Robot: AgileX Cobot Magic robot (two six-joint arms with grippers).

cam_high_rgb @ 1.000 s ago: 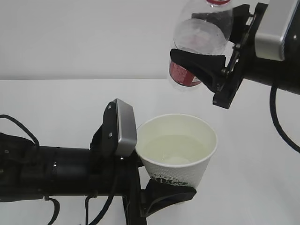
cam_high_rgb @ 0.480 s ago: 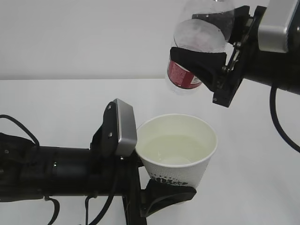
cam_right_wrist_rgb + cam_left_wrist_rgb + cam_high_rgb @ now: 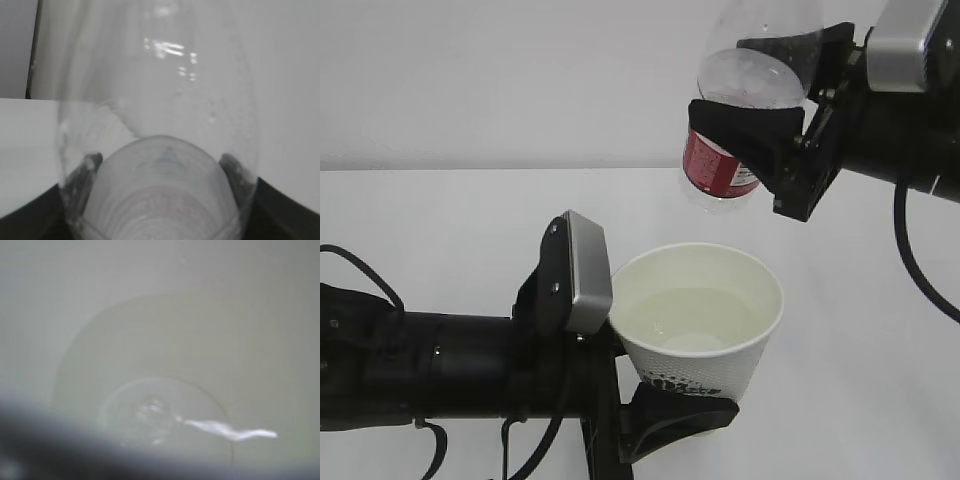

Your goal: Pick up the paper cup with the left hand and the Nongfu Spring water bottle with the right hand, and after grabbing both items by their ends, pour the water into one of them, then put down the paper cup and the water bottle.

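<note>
Two hands hold the task's things above a white surface (image 3: pixel 440 215). Nearest the exterior camera, the left hand (image 3: pixel 665 405) reaches in from the left, its black arm lying low across the frame with a grey rectangular plate (image 3: pixel 582 272) tilted up beside the cup. Its black fingers are partly spread and closed on the lower part of the paper cup (image 3: pixel 700 325), which stands upright with a dark printed logo showing just above the grip. The cup's cream inside holds a shallow pool of the water (image 3: pixel 692 322); in the left wrist view the water (image 3: pixel 160 415) shows as a clear disc with a bright glint, the rest blurred.

Farther back and higher, the right hand (image 3: pixel 770 110) comes in from the upper right. Its black fingers stand fairly wide and clamp the clear body of the Nongfu Spring water bottle (image 3: pixel 745 90). The bottle hangs at a tilt, the end with the red label (image 3: pixel 715 165) lowest, above the cup and apart from it. The right wrist view looks along the bottle's (image 3: pixel 160 150) clear ribbed wall, dotted with droplets.
</note>
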